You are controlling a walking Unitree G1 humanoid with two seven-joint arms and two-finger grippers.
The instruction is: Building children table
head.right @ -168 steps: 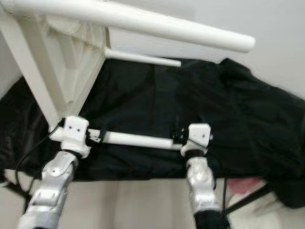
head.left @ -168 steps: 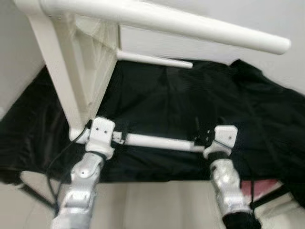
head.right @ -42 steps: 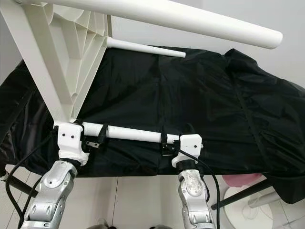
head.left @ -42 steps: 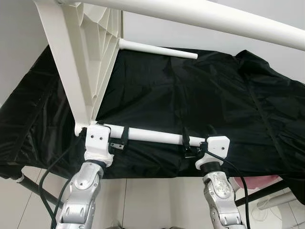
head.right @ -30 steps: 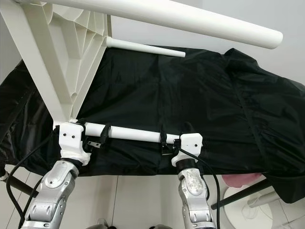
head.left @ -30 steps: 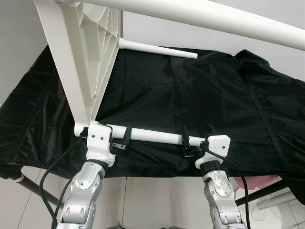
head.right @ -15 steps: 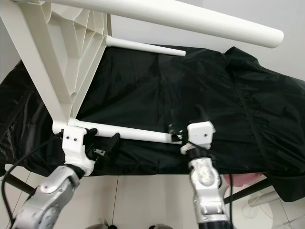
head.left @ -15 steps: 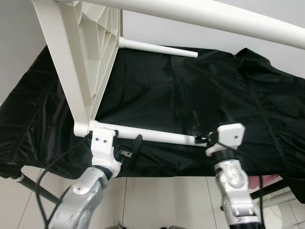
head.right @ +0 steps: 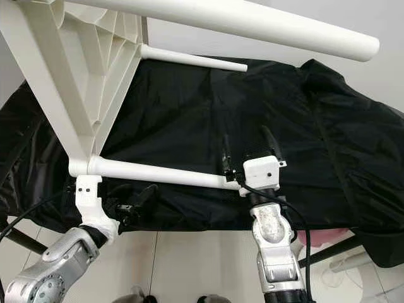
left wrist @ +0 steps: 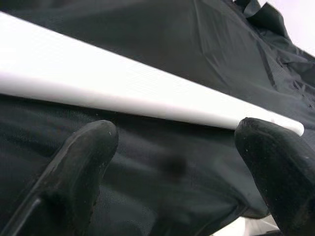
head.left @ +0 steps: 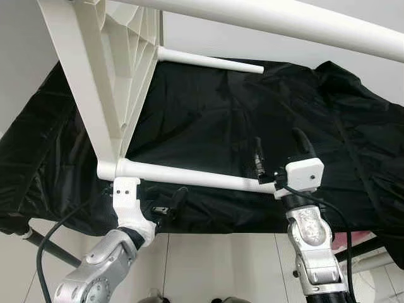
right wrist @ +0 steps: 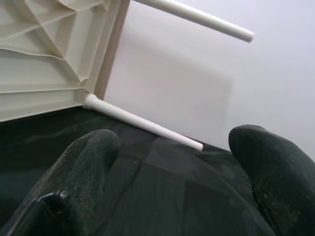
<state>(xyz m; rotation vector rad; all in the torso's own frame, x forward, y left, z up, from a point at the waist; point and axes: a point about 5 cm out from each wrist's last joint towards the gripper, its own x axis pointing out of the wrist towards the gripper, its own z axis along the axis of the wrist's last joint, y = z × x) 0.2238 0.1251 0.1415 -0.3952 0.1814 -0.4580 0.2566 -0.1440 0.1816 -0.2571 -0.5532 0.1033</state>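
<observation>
The white children's table lies on its side on a black cloth; its ribbed underside (head.left: 123,69) is at the left, and its legs run to the right. The near leg (head.left: 196,177) is fixed at the table's corner. My left gripper (head.left: 163,201) is open just under this leg, close to the corner; in the left wrist view the leg (left wrist: 123,88) crosses beyond the spread fingers (left wrist: 81,162). My right gripper (head.left: 279,148) is open with its fingers pointing up, beside the leg's free end. The right wrist view looks between the spread fingers (right wrist: 83,167) at the underside (right wrist: 44,54).
The black cloth (head.left: 227,120) covers the whole work surface and hangs over its front edge. Another leg (head.left: 284,22) passes close overhead, and a farther leg (head.left: 208,61) lies behind. Below are pale floor tiles (head.left: 214,265), a pink object (head.left: 346,238) and dark stand legs (head.left: 53,249).
Both grippers have let go of the near leg. The left one has dropped below it. The right one has opened and turned its fingers upward at the leg's free end.
</observation>
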